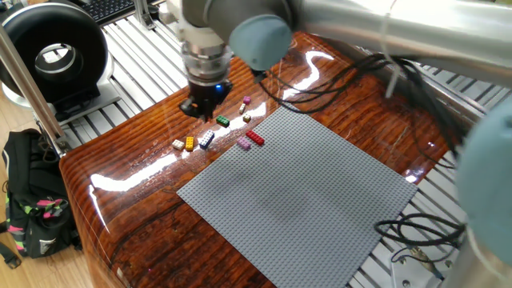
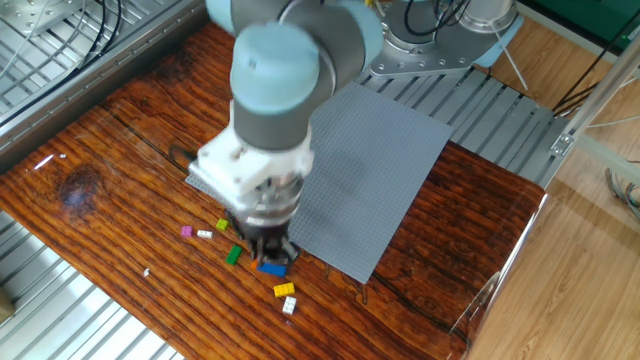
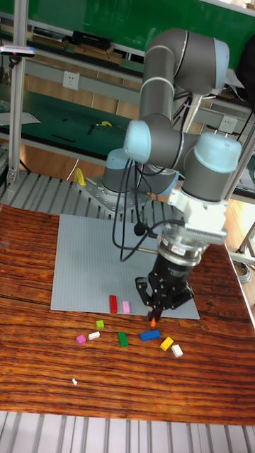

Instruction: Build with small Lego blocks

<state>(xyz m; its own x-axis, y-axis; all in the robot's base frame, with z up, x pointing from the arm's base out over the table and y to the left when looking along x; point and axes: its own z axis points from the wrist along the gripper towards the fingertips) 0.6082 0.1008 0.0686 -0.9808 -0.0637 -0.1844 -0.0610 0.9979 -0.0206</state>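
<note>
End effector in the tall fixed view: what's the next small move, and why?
Probably a short carry sideways over the large flat grey studded baseplate. The end effector appears shut on a tiny orange plastic brick, held well above the wooden table, and the baseplate's edge lies right beside it.

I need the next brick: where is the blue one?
In the tall fixed view, the blue brick lies on the wood just below the hand, between green brick and yellow brick.
</note>
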